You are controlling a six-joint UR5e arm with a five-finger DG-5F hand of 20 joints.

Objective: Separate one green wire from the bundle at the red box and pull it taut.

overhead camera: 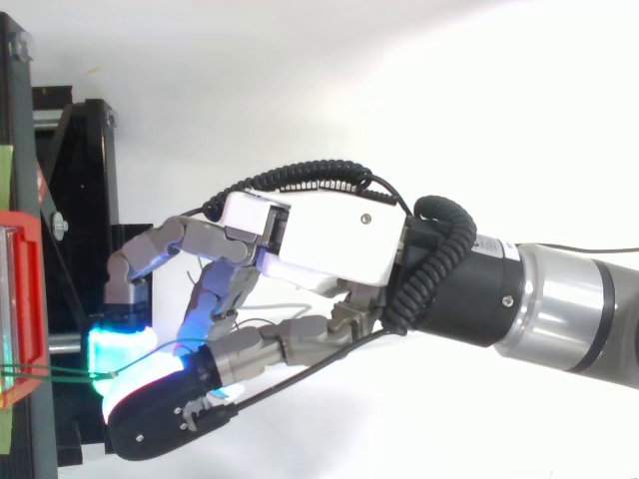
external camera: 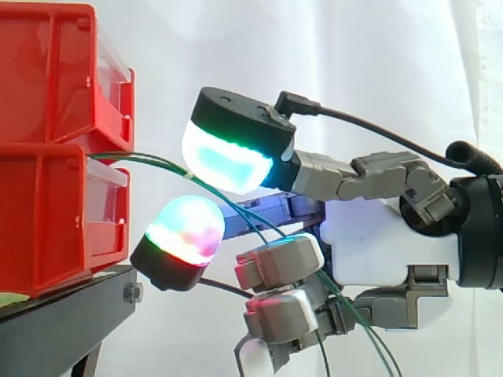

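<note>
Closest to the side camera is the white and grey robot hand [external camera: 377, 243], reaching in from the right with its glowing tips turned toward two stacked red plastic bins [external camera: 55, 220] on a black metal stand [external camera: 63, 322]. Its upper fingertip [external camera: 228, 161], black-backed with a cyan and green pad facing down, lies stretched out straight. Below it a second fingertip [external camera: 185, 232] glows magenta, red and green and faces up. These two pads stand slightly apart, not clamped together, and the thin green wires [external camera: 157, 163] run through the narrow gap between them. Two wires leave the seam between the upper and lower bin and run nearly level to the right. They meet at the lower front edge of the upper pad and seem to touch it there. From there they slope down across the hand, past the remaining fingers [external camera: 279, 263], which are curled in under the palm, and off the bottom edge. Whether those curled fingers touch the wires I cannot tell. From above, the hand [overhead camera: 329, 239] sits on a silver and black arm [overhead camera: 569, 309] entering from the right. The wires [overhead camera: 50, 374] cross from the red bin [overhead camera: 20, 299] at the left edge to the bright pads just beside the stand [overhead camera: 85, 200]. Behind everything hangs a white curtain [external camera: 314, 55]
</note>
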